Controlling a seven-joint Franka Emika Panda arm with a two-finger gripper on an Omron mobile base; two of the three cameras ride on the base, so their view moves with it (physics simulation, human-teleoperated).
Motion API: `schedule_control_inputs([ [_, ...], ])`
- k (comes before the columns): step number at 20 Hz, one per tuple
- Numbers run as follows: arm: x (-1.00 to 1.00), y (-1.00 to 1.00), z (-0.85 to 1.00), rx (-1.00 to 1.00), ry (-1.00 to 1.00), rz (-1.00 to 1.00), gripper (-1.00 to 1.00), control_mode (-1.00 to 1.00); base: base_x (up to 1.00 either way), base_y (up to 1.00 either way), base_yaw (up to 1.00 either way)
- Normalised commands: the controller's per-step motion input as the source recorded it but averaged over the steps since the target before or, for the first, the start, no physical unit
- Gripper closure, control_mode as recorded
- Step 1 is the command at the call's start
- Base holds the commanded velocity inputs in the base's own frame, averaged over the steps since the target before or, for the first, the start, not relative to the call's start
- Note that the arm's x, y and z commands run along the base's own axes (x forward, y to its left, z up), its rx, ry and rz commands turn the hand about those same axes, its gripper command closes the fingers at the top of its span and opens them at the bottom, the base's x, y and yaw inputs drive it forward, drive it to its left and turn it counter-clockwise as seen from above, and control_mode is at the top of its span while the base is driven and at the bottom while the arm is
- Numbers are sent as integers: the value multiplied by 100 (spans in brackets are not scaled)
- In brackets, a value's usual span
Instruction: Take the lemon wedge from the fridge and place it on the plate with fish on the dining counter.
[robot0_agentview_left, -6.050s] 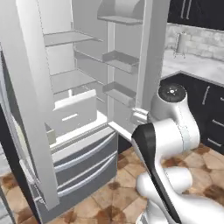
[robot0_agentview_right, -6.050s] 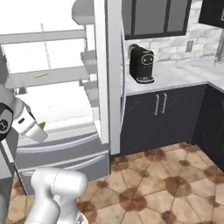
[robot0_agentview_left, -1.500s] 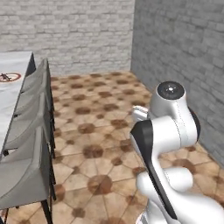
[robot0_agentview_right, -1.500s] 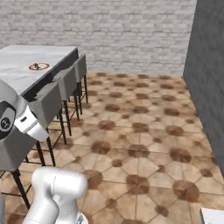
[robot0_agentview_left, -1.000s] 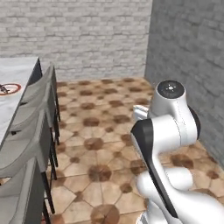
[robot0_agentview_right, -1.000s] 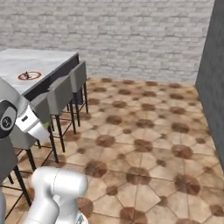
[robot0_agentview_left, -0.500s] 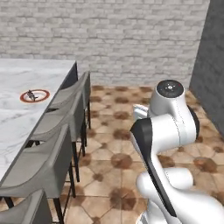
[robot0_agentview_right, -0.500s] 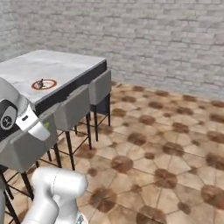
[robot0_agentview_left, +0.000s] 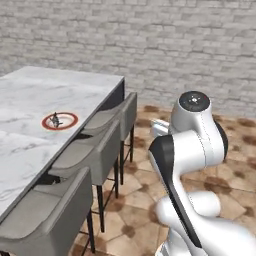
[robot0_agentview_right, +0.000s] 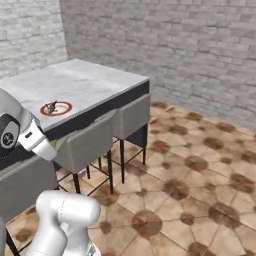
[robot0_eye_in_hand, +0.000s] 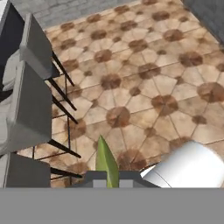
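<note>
Jaws: pressed onto the lemon wedge (robot0_eye_in_hand: 106, 162), whose yellow-green tip sticks up between the two dark finger tips in the hand view.
Gripper (robot0_eye_in_hand: 107, 176): held above the tiled floor (robot0_eye_in_hand: 144, 83), beside the row of stools.
Lemon wedge in the right base view: a small green sliver (robot0_agentview_right: 59, 144) just past the white hand at the left edge, near the counter's dark side.
Plate (robot0_agentview_left: 59, 121): round, white with a red-orange rim, on the marble top of the dining counter (robot0_agentview_left: 30, 100), well left of the arm.
Fish (robot0_agentview_left: 55, 119): slim and dark grey, lying on the plate's white centre.
Stools (robot0_agentview_left: 107, 131): grey, lined up along the counter's right side on thin black legs.
Far wall (robot0_agentview_left: 150, 45): grey brick, behind the counter's far end.
</note>
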Motion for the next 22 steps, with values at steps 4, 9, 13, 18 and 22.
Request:
schedule_control_inputs([
  [4, 0, 0, 0, 0, 0, 0, 100, 100, 100, -49, 42],
  [9, 0, 0, 0, 0, 0, 0, 100, 100, 98, -37, 46],
  [13, 0, 0, 0, 0, 0, 0, 100, 100, 73, -14, 53],
  [18, 0, 0, 0, 0, 0, 0, 100, 100, 40, -3, 58],
  [22, 0, 0, 0, 0, 0, 0, 100, 100, 16, -9, 62],
])
